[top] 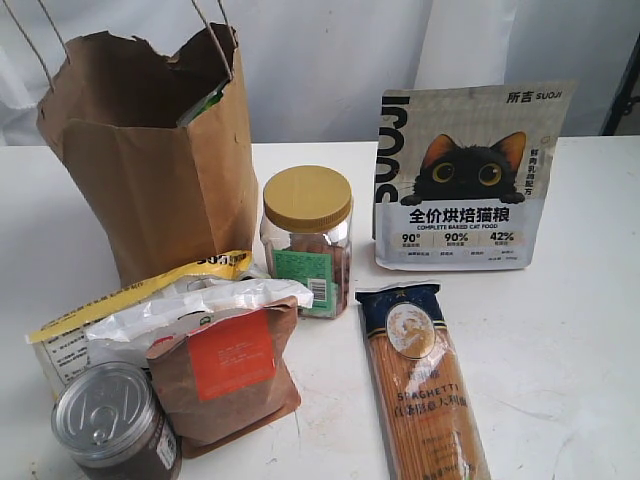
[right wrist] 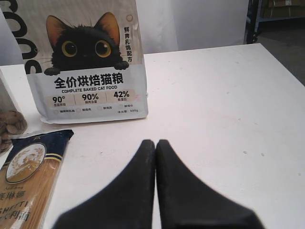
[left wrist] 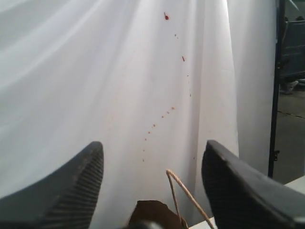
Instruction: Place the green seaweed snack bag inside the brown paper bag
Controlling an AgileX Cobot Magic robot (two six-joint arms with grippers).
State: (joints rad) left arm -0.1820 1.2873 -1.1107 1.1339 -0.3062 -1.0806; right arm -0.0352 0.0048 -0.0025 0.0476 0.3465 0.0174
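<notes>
Left tool: the left tool (left wrist: 153, 152) is spread wide and grips nothing; the white curtain (left wrist: 95, 71), the paper bag's rim and a string handle show between its ribbed fingers (left wrist: 71, 191).
Bag from left tool: the torn rim of the tall brown paper bag (left wrist: 151, 213) and one thin string handle (left wrist: 183, 195) sit in line with the gap between those fingers, some way ahead of the tool.
Task's thing: only a sliver of the glossy green seaweed snack bag (top: 205, 104) shows, inside the bag's mouth (top: 150, 170) by its near right rim. It seems to stand on end, long axis up the bag, the rest hidden.
Nearer arm: the left one, by judgement.
Right tool: the right tool (right wrist: 156, 143) is pressed closed on nothing. It is low over the white table (right wrist: 228, 109), with the grey black-cat food pouch (right wrist: 86, 62) ahead, the long spaghetti packet (right wrist: 28, 181) beside it, and the paper bag well apart.
Coming move: the placing looks done.
</notes>
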